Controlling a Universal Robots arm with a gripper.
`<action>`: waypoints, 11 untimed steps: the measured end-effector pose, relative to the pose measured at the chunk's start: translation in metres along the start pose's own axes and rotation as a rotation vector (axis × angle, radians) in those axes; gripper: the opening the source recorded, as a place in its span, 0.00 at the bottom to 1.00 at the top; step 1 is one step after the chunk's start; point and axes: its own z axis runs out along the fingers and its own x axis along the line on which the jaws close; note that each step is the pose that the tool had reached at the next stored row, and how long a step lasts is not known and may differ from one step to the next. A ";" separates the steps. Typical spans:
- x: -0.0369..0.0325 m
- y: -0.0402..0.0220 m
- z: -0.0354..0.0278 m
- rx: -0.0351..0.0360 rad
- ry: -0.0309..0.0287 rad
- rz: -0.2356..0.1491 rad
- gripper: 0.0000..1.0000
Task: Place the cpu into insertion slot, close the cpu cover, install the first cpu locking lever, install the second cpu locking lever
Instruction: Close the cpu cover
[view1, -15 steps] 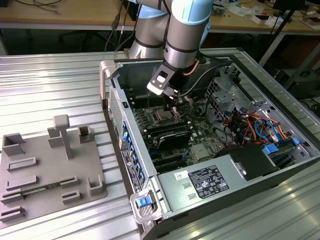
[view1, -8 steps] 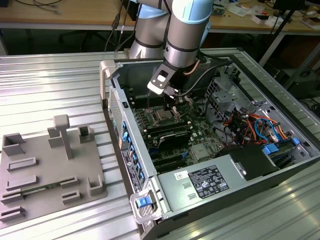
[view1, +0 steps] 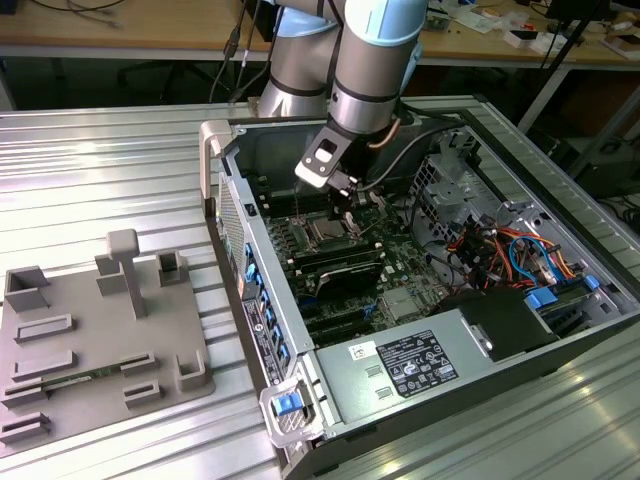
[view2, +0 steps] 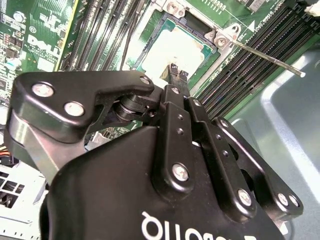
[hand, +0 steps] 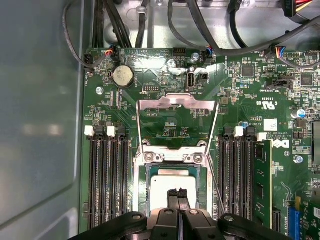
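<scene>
Black gripper (hand: 175, 191) fingers are pinched nearly together w/ nothing btwn them, right over the cpu (hand: 160, 186), which I see seated in the insertion slot (hand: 139, 175). The cpu cover (hand: 177, 103) stands flipped open, w/ memory slots (hand: 107, 175) on either side.

The arm (view1: 372, 60) reaches steeply downward, wrist bent. Its gripper (hand: 175, 193) points down, black fingertips (view2: 173, 70) pressed nearly together.

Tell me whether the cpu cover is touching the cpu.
Apart. The first wrist view shows the cpu cover swung open over the green board, clear of the cpu, which lies uncovered in the insertion slot.
</scene>
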 end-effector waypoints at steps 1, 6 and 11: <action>0.0000 0.0000 0.0000 -0.0001 0.0002 0.000 0.11; 0.0000 0.0003 -0.0002 0.0000 0.0000 0.000 0.11; -0.0004 0.0186 0.0023 0.0005 0.0002 0.000 0.11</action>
